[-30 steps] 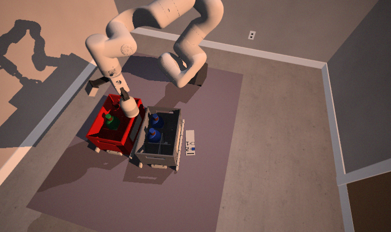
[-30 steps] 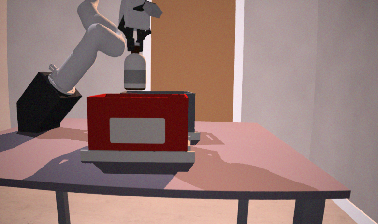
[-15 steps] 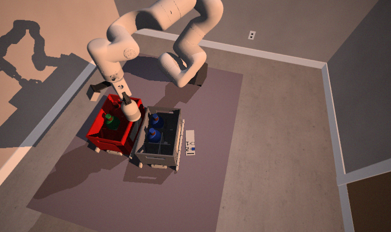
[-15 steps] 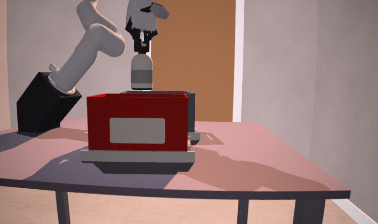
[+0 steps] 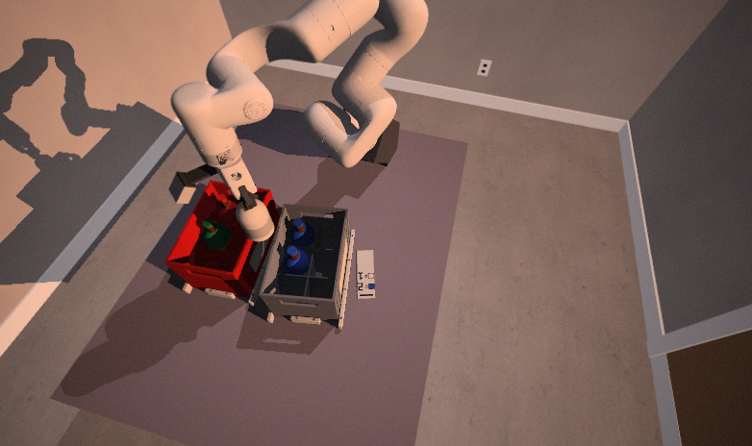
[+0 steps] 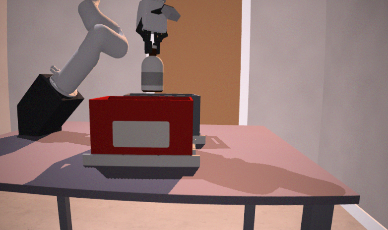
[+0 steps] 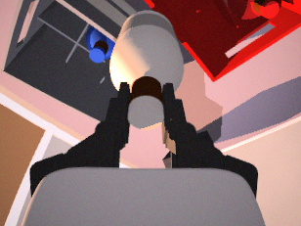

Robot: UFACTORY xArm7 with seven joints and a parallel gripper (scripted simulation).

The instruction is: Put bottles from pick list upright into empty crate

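Observation:
My gripper is shut on the neck of a white bottle. The bottle hangs about upright above the crates, near their adjoining walls, its base above rim height. The grey crate holds two blue bottles in its left column; its other visible cells are empty. The red crate holds a green bottle and a red bottle; part of it is hidden. The pick list shows blue 2, white 1.
Both crates stand side by side on pale low supports on the table. The pick list lies right of the grey crate in the top view. The arm's black base stands behind the crates at the left in the exterior view.

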